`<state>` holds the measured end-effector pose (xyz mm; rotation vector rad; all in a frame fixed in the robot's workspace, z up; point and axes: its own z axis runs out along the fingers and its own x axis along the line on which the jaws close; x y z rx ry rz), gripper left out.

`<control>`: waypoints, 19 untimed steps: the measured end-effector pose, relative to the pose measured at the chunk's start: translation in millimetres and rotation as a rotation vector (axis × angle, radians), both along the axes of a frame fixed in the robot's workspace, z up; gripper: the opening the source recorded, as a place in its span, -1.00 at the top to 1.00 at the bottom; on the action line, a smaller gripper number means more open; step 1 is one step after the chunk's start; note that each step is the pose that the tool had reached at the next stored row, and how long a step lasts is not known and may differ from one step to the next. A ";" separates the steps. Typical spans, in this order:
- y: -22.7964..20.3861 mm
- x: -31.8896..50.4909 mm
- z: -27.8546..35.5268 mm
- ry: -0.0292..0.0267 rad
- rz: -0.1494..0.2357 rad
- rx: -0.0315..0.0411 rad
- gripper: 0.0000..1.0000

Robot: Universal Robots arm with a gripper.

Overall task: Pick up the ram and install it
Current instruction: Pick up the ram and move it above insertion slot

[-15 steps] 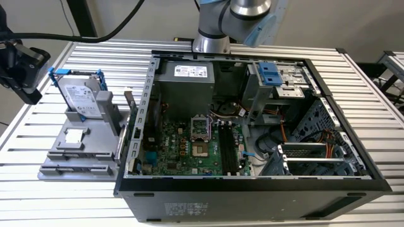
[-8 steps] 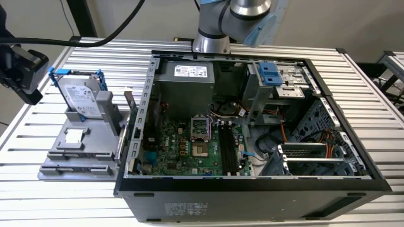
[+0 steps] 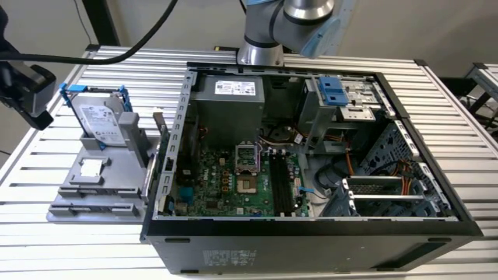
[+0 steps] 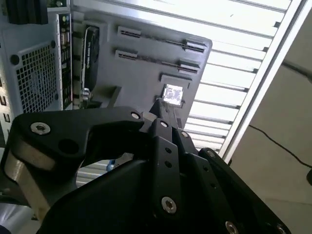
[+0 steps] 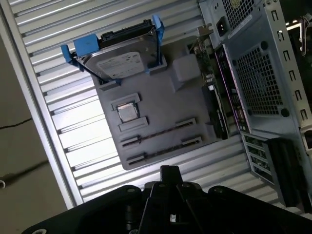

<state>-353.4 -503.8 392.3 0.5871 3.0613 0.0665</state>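
I judge this to be the approach stage: nothing has been lifted yet. At the exterior view's left, on the slatted table (image 3: 78, 256), sits the grey tray (image 3: 116, 178). It carries a hard drive (image 3: 100, 119) standing in a blue bracket (image 3: 74, 88), a small square chip (image 3: 92, 168) lying in its recess, and 2 slotted holders (image 5: 191, 141). In the first wrist view a thin dark strip stands on edge in the holder nearer the chip. I take that to be the ram (image 5: 158, 133), though edge-on I cannot tell whether the other holder is loaded too. A card (image 5: 213, 105) stands along the tray's side, next to the case.

The gripper (image 5: 169, 171) hangs well above the tray, apart from everything on it, with its jaws drawn together on nothing. To my eye a grasp calls for parting the jaws, turning them to straddle the board's thin faces, and coming straight down, then lifting straight up so the stick leaves its holder without twisting.

Further right, the open case (image 3: 311, 230) holds the motherboard (image 3: 225, 181), with the power supply (image 3: 230, 99) toward the arm's base. The long black slots (image 3: 281, 186) look vacant, so the install is not done. Seating there would need the stick upright and parallel to a slot.
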 end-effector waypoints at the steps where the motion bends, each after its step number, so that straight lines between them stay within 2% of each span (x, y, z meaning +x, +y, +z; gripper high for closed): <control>1: 0.0 0.0 0.0 0.0000 -0.016 0.0000 1.00; 10: 0.0 0.0 0.0 0.0000 -0.140 0.0000 1.00; 19: 0.0 0.0 0.0 0.0000 -0.235 0.0000 1.00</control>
